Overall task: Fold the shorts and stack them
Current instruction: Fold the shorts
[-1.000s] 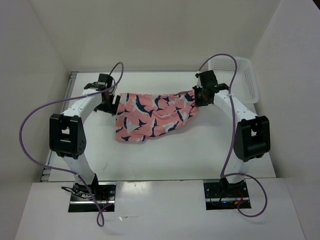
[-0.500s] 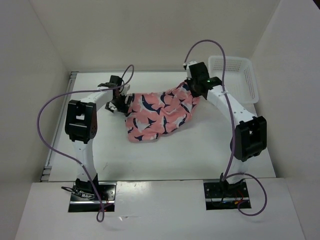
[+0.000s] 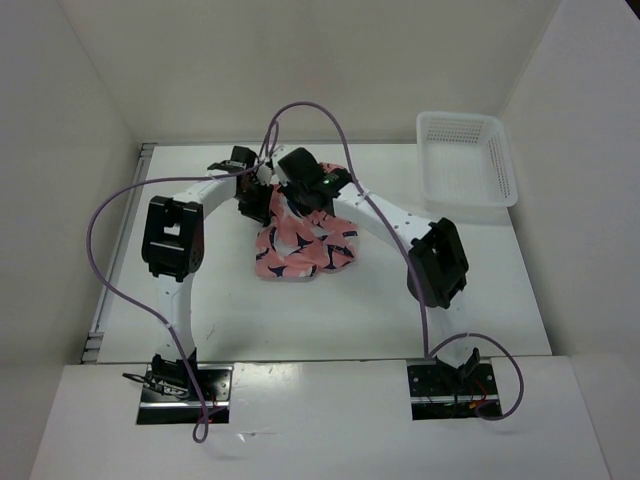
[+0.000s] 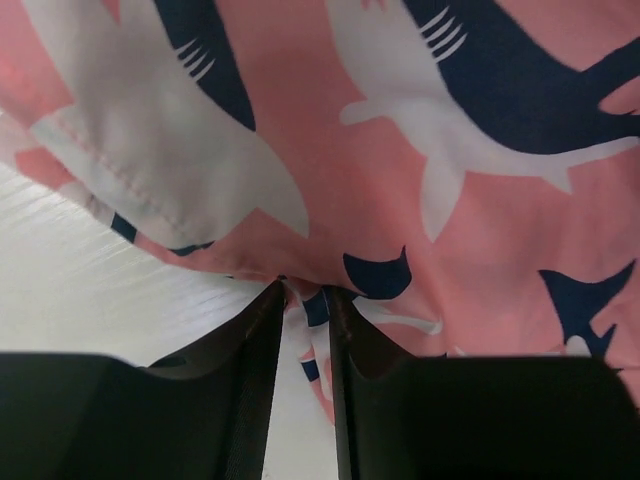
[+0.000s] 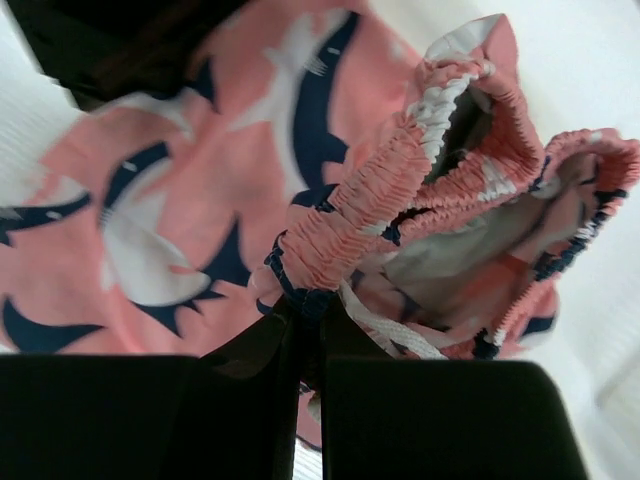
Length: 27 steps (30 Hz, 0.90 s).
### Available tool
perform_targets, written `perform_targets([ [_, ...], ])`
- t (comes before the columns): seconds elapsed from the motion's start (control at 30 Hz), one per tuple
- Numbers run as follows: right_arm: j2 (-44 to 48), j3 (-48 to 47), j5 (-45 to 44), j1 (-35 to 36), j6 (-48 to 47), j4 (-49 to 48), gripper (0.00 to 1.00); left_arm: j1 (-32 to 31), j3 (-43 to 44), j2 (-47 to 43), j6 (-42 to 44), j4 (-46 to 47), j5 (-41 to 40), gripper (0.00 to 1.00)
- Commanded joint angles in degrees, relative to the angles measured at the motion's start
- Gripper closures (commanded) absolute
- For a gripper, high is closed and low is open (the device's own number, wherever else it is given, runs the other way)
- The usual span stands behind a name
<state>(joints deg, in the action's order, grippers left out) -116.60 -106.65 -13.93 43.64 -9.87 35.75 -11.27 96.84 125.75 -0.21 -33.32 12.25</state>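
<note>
Closing on the left: the left gripper (image 4: 305,290), the one farther from the white mesh basket (image 3: 500,165), had its jaws wide apart a second ago. Now they are drawn nearly together, with a pinch of hem caught in the slit between them.
Shorts, place: the shorts (image 3: 300,250) hang and rest well to the left of the basket, about mid-table. They were stretched out toward the basket before and are now gathered into a narrow, doubled bundle.
Right side, change: the right gripper (image 5: 305,300) has swung away from the basket and across to meet its partner. Its jaws remain clamped on the waistband (image 5: 380,190).
Meaning for the task: both ends of the garment now meet, so the first half-fold looks made in the air. It probably needs laying flat on the table (image 3: 420,300) and smoothing before any stacking.
Cloth: thin, limp woven fabric in coral pink, printed with navy-and-white shark-like shapes. It drapes in loose creases, and a stitched hem shows at the lower edge.
Waistband texture: tightly shirred elastic, ruffled into small ridges. It gapes open to a pale lining, and a white drawcord (image 5: 390,335) trails out.
Basket: rigid white plastic, rectangular, with perforated walls. Nothing of the garment touches it.
Table surface: smooth, matte white.
</note>
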Motion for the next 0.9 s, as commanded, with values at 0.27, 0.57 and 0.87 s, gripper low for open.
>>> perform_targets([
  [0.27,-10.2,-15.8,12.3,7.9,2.2,0.4,1.00,2.7,-1.1,3.9,0.2,-1.7,9.9,0.69],
  [0.57,-7.8,-13.6,21.8,8.4,1.5,1.5,0.14,3.2,-1.1,3.9,0.2,-2.2,4.7,0.59],
  [0.87,5.9,-7.1,17.1,7.9,-1.5,0.0,0.11,11.4,3.4,-3.3,0.2,0.2,-14.6,0.26],
])
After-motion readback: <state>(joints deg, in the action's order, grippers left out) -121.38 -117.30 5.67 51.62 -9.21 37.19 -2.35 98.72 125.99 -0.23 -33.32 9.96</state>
